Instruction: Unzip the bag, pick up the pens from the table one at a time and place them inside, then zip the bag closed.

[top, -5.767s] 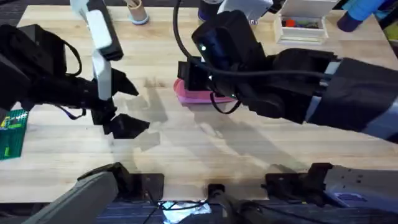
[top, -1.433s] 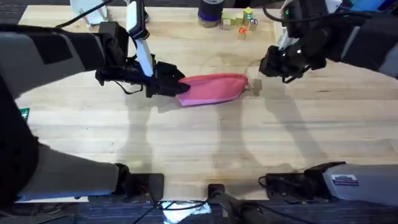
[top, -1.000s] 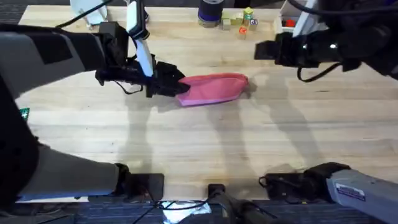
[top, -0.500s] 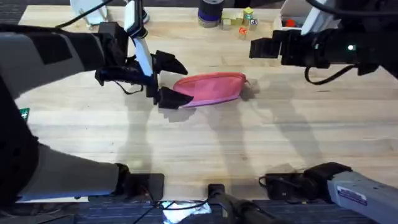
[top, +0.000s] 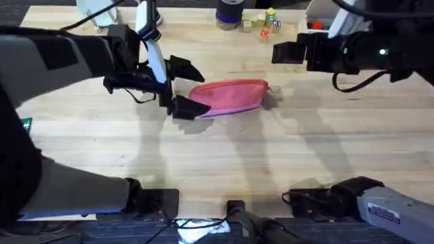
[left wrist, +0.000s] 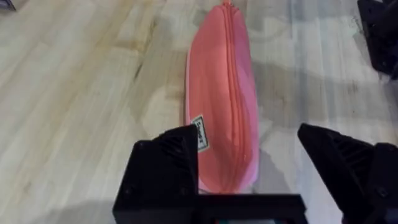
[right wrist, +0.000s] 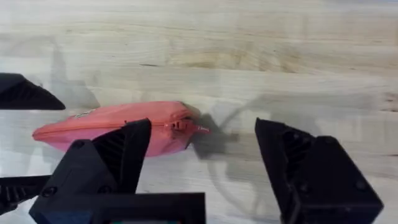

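Bag (top: 230,97), pink fabric pouch, lies flat on the table (top: 224,159) a bit toward 12 o'clock of the tabletop's centre in the overhead view, long axis running roughly 9 to 3 o'clock. Zip along its top looks fully shut, seam unbroken end to end in the left wrist view (left wrist: 222,106), pull tab sticking out at the 3 o'clock end in the right wrist view (right wrist: 118,127). Small white label on the bag's side near the 9 o'clock end. Left gripper (top: 184,87) sits at the bag's 9 o'clock end, jaws spread wide, one finger on each side of that end, holding nothing; whether a finger touches the fabric, can't tell. Left wrist view has the same gripper (left wrist: 273,174) with the bag's near end between the two black fingers. Right gripper (top: 285,53) is up at about 1 o'clock from the bag, apart from it, reaching toward 9 o'clock, fingers parted, empty. Right wrist view has that gripper (right wrist: 205,165) wide open with the bag's zip-pull end and bare wood between the fingers. Coloured blocks (top: 261,21) and a dark cup (top: 230,11) stand at the table's 12 o'clock edge, well apart from the bag. Bag's shadow falls on the wood by its 3 o'clock end.
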Controlling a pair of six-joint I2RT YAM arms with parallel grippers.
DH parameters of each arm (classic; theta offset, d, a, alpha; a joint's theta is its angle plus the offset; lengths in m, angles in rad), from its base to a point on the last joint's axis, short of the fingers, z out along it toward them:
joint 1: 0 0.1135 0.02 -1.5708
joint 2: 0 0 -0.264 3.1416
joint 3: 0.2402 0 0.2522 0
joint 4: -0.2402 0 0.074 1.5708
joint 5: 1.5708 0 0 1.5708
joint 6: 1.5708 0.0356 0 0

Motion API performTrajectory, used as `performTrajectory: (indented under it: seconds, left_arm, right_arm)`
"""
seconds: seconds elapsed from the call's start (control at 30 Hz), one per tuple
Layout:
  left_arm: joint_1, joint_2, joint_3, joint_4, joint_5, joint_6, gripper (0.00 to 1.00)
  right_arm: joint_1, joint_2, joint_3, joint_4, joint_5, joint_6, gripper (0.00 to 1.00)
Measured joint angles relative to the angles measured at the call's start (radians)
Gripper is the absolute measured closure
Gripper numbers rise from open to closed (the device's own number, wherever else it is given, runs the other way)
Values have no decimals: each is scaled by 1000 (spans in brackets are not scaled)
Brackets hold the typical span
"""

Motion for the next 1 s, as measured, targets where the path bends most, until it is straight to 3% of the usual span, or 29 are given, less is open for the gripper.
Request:
performTrajectory:
  seconds: [0.17, 0.53, 0.63, 0.8, 1.0]
  left_arm:
    - [0, -52, 27, -78, -99, -73, 6]
    - [0, -357, 176, -286, -399, -219, 6]
    - [0, -427, 182, -302, -467, -308, 6]
    - [0, -526, 182, -312, -568, -516, 6]
    - [0, -626, 182, -329, -632, -737, 6]
  right_arm:
    - [0, -1, 0, 0, 0, -3, 5]
    - [0, -82, 0, 0, 0, -82, 5]
    - [0, -119, 0, 0, 0, -120, 5]
    - [0, -187, 0, -30, 0, -166, 5]
    - [0, -249, 0, -179, 0, -212, 5]
